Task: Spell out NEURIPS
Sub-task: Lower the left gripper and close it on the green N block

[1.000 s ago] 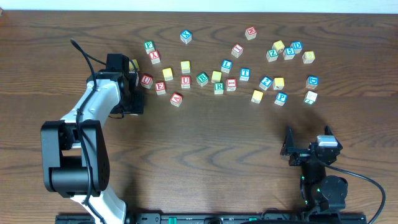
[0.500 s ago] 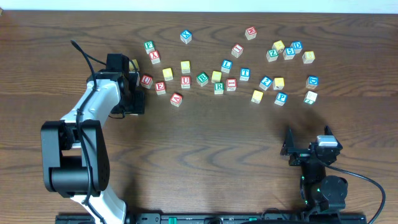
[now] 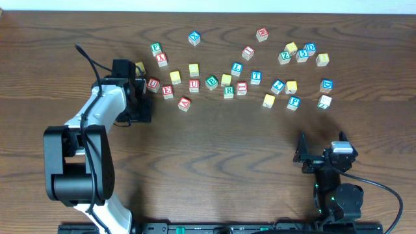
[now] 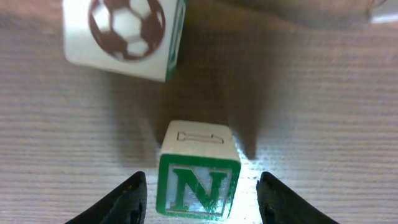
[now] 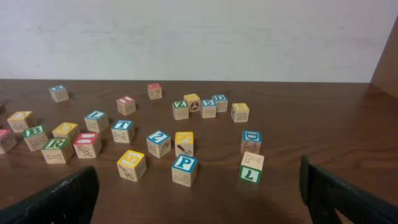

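Left arm has moved slightly: left fingers (image 4: pixel 121 202) open astride N cube (image 4: pixel 198 186), football cube (image 4: pixel 124 34) just beyond; right fingers (image 5: pixel 62 199) open.

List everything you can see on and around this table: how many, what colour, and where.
letter blocks: about thirty (the arm may hide some), wood with red, blue, green or yellow faces, scattered over the far half of the table
N block: one, green letter, inside the left tool
football block: one, pale with a brown ball, just beyond the N block
table: one, dark brown wood
wall: one, off-white, behind the table
left arm: one, white and black, left side
left tool: one, black, open around the N block, gaps on both sides
right arm: one, black, near right corner
right tool: one, black, wide open, empty
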You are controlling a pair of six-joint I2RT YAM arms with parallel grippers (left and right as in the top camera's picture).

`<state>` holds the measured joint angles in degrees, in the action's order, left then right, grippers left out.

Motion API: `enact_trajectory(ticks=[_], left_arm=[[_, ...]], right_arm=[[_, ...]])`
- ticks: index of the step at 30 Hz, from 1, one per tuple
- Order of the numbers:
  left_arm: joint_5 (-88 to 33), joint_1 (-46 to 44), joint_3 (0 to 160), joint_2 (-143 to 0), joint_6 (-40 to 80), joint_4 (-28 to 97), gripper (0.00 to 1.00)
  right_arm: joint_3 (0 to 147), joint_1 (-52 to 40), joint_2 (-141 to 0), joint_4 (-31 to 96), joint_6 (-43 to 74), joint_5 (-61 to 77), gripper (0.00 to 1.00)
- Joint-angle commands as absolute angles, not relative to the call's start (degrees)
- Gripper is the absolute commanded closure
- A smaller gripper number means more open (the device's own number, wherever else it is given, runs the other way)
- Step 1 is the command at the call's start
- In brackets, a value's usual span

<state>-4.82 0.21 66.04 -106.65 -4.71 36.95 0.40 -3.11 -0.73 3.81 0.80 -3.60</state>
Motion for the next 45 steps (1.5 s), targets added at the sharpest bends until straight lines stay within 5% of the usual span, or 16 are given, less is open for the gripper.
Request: enact_trajectory(ticks=[1, 15, 25, 40, 45], left_arm=[[-5.4, 0.4, 65.5, -106.8, -4.9, 36.6, 0.44], [-5.4, 0.4, 65.5, -106.8, -4.9, 33.6, 0.44], [-5.4, 0.4, 65.3, -106.8, -4.9, 33.3, 0.57], [-5.4, 0.4, 64.2, -106.8, -4.9, 32.0, 0.57], [-5.4, 0.4, 64.2, -106.8, -4.9, 32.0, 0.65]], right_arm=[[0.3, -2.7, -0.4, 4.1, 0.3, -3.5, 0.01], [0.3, -2.7, -0.4, 4.1, 0.3, -3.5, 0.01], [0.3, -2.7, -0.4, 4.1, 0.3, -3.5, 0.01], [0.3, -2.7, -0.4, 4.1, 0.3, -3.5, 0.01], [0.3, -2.7, -0.4, 4.1, 0.3, -3.5, 0.01]])
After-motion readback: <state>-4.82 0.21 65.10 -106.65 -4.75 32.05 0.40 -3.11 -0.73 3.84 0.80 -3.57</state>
